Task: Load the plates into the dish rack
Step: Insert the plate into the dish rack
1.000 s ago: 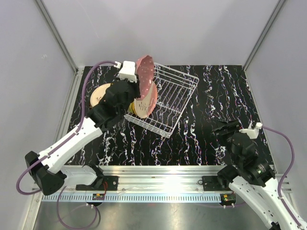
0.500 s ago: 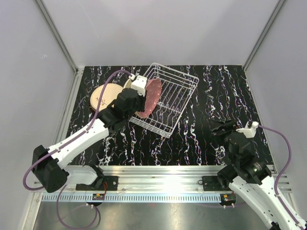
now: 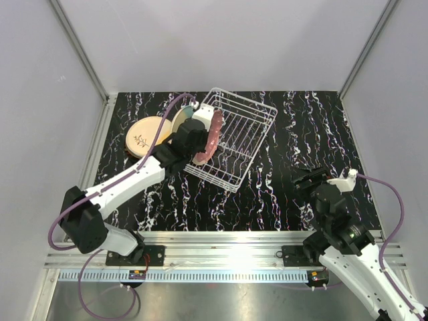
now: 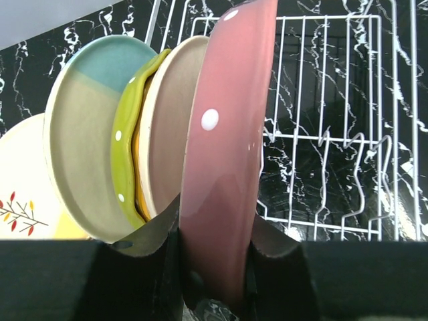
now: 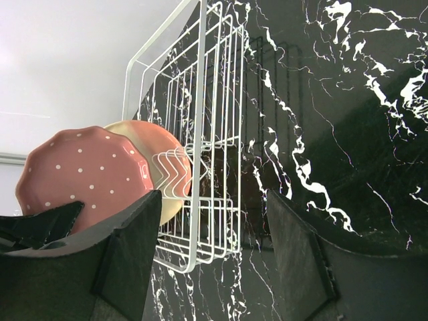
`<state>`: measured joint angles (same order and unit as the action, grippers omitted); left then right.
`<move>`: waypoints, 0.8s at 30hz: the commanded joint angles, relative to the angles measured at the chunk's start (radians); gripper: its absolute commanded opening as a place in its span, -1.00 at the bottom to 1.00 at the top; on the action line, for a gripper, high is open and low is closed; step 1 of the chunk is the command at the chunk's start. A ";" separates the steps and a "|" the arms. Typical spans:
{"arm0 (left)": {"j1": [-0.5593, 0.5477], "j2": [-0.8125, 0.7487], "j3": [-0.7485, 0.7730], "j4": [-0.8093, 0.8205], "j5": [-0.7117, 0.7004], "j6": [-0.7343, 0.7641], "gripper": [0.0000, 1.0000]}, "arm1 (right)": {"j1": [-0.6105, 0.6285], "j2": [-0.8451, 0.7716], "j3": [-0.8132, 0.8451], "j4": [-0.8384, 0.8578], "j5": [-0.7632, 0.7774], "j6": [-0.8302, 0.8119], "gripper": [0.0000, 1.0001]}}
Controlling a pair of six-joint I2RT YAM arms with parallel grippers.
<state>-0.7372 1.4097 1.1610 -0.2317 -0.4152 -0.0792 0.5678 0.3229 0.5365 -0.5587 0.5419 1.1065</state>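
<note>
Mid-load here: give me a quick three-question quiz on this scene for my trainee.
1. True or false: the left gripper is shut on the pink plate.
2. Relative to the rack, the sprig plate is: A standing inside; B lying flat outside; C leaning on it.
3. Fill in: the right gripper is ___ and empty.
Key: 1 true; 2 B; 3 open.
</note>
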 commanded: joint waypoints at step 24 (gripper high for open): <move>0.002 0.112 0.022 0.164 -0.046 -0.050 -0.62 | 0.000 0.004 -0.047 0.052 0.070 -0.031 0.46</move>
<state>-0.7380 1.5337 1.1606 -0.1814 -0.4328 -0.1127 0.5678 0.3374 0.4969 -0.5190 0.5659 1.0901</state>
